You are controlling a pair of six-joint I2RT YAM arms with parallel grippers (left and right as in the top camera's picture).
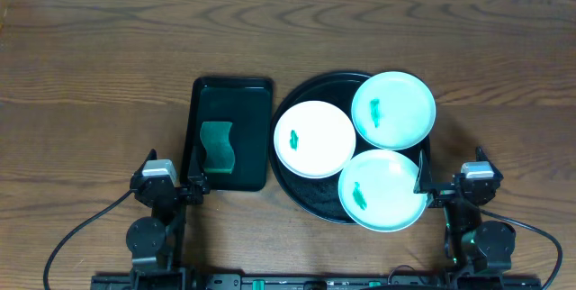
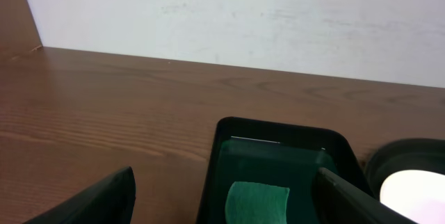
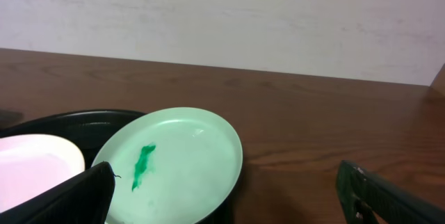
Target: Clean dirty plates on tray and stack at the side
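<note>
Tray (image 1: 301, 193): round, black, right of centre on the desk (image 1: 108, 56); all three plates on it, none stacked at the side yet.
Plates: white plate (image 1: 314, 139) on tray's left part; far mint plate (image 1: 393, 110) over its far-right rim; near mint plate (image 1: 382, 190) over its near-right rim. Green smear on each.
Left hand (image 1: 192, 184): left of the tray, fingers spread wide, nothing held.
Right hand (image 1: 430, 188): at tray's near-right rim, just beside near mint plate, spread wide, empty.
Key relation: green sponge (image 1: 216, 147) in rectangular tray (image 1: 234, 101), just left of the round tray, ahead of left hand; long axis pointing away from that hand; left arm clearly nearer.
Likely step: fetch sponge first.
Hidden: sponge's near end cut off in left wrist view; white plate only a sliver there. Contact between right hand and near mint plate impossible to tell.
</note>
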